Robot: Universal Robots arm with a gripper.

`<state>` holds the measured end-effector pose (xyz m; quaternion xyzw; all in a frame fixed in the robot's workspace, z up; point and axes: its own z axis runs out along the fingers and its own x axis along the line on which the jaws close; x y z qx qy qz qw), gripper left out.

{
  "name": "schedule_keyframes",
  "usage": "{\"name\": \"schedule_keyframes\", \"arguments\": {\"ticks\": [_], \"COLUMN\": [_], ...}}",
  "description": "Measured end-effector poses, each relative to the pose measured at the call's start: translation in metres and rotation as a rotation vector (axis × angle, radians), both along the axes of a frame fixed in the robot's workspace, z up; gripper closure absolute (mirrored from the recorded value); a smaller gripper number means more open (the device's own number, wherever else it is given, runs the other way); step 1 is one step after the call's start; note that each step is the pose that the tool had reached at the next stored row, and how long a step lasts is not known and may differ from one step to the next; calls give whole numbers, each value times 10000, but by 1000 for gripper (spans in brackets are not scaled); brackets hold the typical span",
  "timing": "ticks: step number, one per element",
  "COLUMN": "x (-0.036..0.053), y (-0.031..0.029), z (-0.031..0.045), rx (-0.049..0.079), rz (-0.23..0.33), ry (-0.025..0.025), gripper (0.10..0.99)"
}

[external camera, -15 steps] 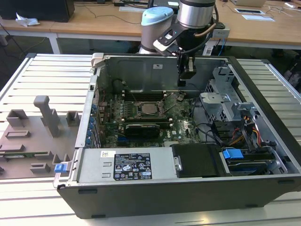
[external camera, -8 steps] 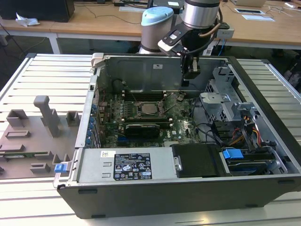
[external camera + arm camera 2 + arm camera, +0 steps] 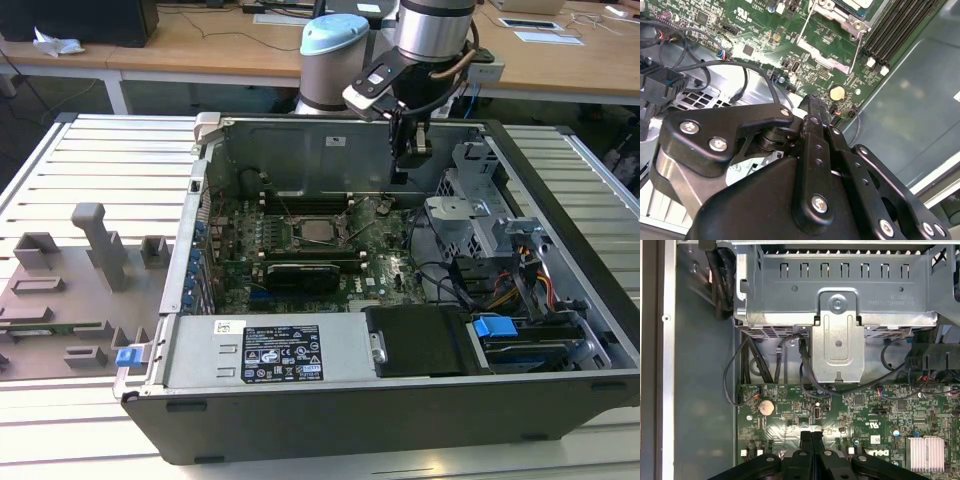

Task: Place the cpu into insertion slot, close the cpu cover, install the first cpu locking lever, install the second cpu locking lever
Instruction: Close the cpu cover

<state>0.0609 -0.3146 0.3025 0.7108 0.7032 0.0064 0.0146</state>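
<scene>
Exterior view: the cpu point(image 3: 320, 231) lies flat in the insertion slot point(image 3: 297, 233) near the middle of the motherboard point(image 3: 390, 272), silvery top up. Being square, it has no long axis, and its edges run with the board's. In the second wrist view the cpu cover point(image 3: 835, 14) seems to lie down around it as a silver frame. I cannot tell whether the thin wire levers point(image 3: 804, 27) beside it are latched.

The pincer point(image 3: 402, 172) hangs above the board, well apart from the slot, so the chip lies lower and toward the exterior view's left of it. In the first wrist view its fingers point(image 3: 806, 440) press together with nothing between them, near a round coin battery point(image 3: 765, 407).

A white-and-black printed label point(image 3: 283, 353) sits on the power supply box, and the board carries white print too. The case point(image 3: 560, 200) rests on a slatted desk point(image 3: 90, 150).
</scene>
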Motion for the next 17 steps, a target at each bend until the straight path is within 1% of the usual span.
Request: {"name": "schedule_keyframes", "arguments": {"ticks": [4,8,12,13,17], "x": [19,45,62,71,83], "y": [0,0,0,0,0], "z": [-29,-91,-128,-150,-178], "rx": [-1,-1,-1,-1,0], "rz": [0,0,0,0,-1], "ry": [7,17,22,25,27], "gripper": [980,980,980,980,980]}}
